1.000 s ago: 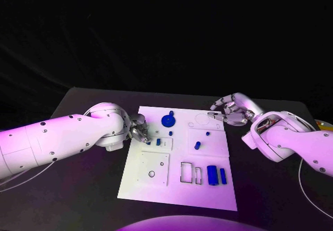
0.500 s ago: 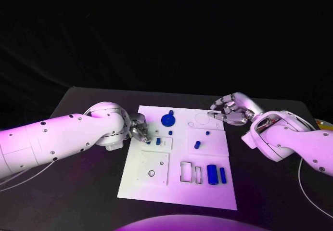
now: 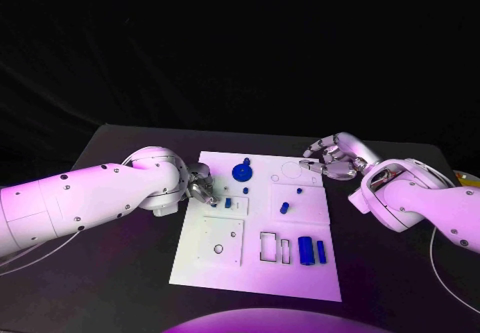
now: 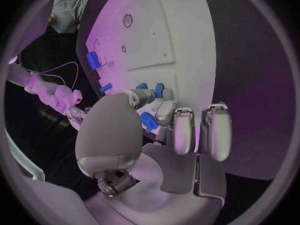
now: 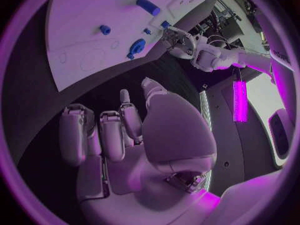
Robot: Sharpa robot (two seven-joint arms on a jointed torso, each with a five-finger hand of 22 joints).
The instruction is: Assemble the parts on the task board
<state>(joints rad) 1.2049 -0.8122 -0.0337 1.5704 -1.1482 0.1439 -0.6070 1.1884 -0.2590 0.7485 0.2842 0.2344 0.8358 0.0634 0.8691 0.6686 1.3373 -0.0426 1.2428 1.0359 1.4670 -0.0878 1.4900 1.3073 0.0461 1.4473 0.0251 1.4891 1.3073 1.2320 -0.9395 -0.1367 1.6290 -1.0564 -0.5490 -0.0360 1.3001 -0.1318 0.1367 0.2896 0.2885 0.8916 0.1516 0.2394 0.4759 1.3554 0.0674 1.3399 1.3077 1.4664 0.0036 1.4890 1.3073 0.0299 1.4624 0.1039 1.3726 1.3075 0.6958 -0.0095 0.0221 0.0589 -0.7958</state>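
Note:
The white task board (image 3: 225,267) lies in the middle of the black table. My left hand (image 3: 200,187) is at the board's left edge, thumb and a finger hovering over a small blue peg (image 4: 159,90) that stands at the board. A second small peg (image 3: 228,203) stands just beside it. A blue gear-like piece (image 3: 242,172) sits farther back, a blue stub (image 3: 285,207) in the middle, and two blue blocks (image 3: 312,251) near the front right. My right hand (image 3: 335,158) hovers at the board's far right corner, fingers curled in around nothing (image 5: 125,130).
The board (image 5: 81,30) has bare recesses: a round hole (image 3: 218,248) in a square plate at the front left and rectangular slots (image 3: 271,248) beside the blocks. Black table surrounds the board on all sides.

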